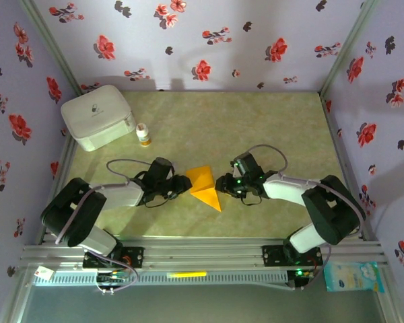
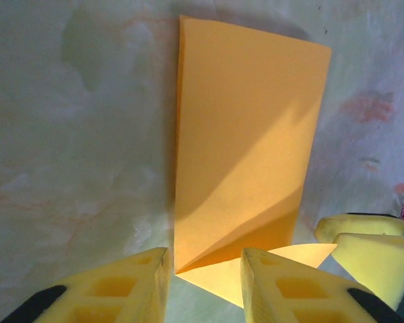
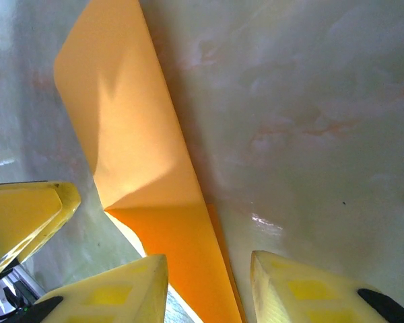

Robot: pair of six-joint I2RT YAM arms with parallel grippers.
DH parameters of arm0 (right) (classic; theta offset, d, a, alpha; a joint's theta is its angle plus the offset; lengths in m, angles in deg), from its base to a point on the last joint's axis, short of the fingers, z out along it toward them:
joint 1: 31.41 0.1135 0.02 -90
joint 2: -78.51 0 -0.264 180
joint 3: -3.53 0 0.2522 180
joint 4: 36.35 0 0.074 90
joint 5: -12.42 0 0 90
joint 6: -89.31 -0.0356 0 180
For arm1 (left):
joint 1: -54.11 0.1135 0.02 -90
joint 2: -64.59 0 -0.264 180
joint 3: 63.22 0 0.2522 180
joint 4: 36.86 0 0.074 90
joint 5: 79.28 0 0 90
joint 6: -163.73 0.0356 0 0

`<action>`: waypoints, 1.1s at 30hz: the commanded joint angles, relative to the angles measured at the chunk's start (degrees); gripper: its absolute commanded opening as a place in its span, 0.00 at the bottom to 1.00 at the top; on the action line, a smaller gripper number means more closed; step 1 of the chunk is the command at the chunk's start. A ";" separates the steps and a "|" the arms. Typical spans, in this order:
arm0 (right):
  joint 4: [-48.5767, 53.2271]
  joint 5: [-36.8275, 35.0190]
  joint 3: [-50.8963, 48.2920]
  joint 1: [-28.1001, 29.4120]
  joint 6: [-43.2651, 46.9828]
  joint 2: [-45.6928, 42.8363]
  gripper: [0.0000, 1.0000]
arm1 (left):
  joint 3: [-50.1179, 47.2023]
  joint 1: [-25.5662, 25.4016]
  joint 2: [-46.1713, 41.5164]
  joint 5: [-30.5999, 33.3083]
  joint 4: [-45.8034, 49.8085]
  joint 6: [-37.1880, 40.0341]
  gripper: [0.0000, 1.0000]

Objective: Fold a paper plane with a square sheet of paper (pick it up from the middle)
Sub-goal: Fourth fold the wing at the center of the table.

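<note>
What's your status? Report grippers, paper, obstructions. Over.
Left gripper open, right gripper open, either side of folded orange paper. Paper on table, unheld. Far back: white bottle, box, no obstruction.

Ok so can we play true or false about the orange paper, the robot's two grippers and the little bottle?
1. The square sheet of paper lies flat and unfolded. False: it is folded into an angular shape, with a sharp point toward the near edge of the table.
2. The paper lies between the left gripper and the right gripper. True.
3. The small bottle stands on top of the paper. False: it stands apart from the paper, beside the white box at the far left.
4. Both grippers have their fingers apart. True.
</note>
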 commanded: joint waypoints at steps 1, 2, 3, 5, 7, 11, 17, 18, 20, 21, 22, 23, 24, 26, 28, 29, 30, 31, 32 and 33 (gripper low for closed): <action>2.79 -1.72 0.12 -0.51 1.77 -3.29 0.38 | -0.26 0.97 -2.16 1.17 1.37 -0.49 0.33; 2.94 -1.80 -0.27 -0.51 2.13 -4.28 0.38 | -0.62 1.06 -2.65 1.40 1.37 -0.50 0.33; 2.51 -1.36 -0.60 -0.57 2.35 -5.04 0.38 | -0.90 1.15 -3.14 1.65 1.42 -0.53 0.33; 0.60 1.16 -1.15 -0.53 2.80 -5.85 0.38 | -1.29 1.41 -3.75 1.88 1.29 -0.58 0.34; -1.29 3.27 -1.51 -0.51 2.86 -5.27 0.39 | -1.23 1.66 -3.75 1.73 1.28 -0.45 0.34; -2.12 4.62 -0.35 -0.51 2.65 -1.19 0.37 | -0.37 1.76 -2.68 0.72 1.07 0.03 0.35; -5.82 5.72 -0.03 -0.53 1.71 2.27 0.31 | 0.83 1.81 -0.93 -1.26 -0.60 0.12 0.35; -5.55 5.37 -0.07 -0.52 1.84 2.44 0.30 | 1.09 1.94 -0.68 -1.67 -0.72 0.18 0.35; -5.09 4.20 -0.30 -0.51 1.98 2.52 0.28 | 1.50 2.03 0.00 -2.06 -0.65 0.38 0.35; -5.13 3.97 -0.42 -0.59 2.07 2.60 0.26 | 1.50 2.02 0.21 -2.11 -0.78 0.30 0.35; -4.89 3.77 -0.45 -0.60 2.08 2.62 0.26 | 1.49 2.10 0.44 -2.14 -1.03 0.21 0.35; -4.70 3.48 -0.47 -0.61 2.10 2.73 0.25 | 1.39 2.11 0.52 -2.17 -1.37 0.08 0.35; -4.59 3.33 -0.54 -0.64 2.16 2.92 0.25 | 1.40 2.16 0.70 -2.18 -1.65 -0.08 0.35; -4.61 2.95 -0.72 -0.68 2.16 3.19 0.24 | 1.58 2.20 1.05 -2.50 -2.04 -0.14 0.35; -4.60 2.82 -0.78 -0.94 2.11 3.62 0.22 | 1.93 2.28 1.67 -2.89 -2.23 -0.09 0.35; -4.76 2.76 -0.81 -0.95 2.07 3.75 0.22 | 2.19 2.33 1.99 -3.19 -2.23 -0.06 0.35; -4.86 2.82 -0.96 -1.03 2.07 3.88 0.22 | 2.39 2.38 2.42 -3.41 -2.23 -0.02 0.34; -4.87 2.80 -0.92 -1.12 2.00 3.94 0.22 | 2.64 2.38 2.70 -3.48 -2.23 -0.03 0.34; -4.87 2.70 -0.97 -1.17 2.06 3.77 0.22 | 2.73 2.33 2.97 -3.49 -2.27 -0.13 0.34; -4.87 2.66 -0.99 -1.21 1.98 3.72 0.21 | 2.83 2.37 3.25 -3.48 -2.32 -0.24 0.34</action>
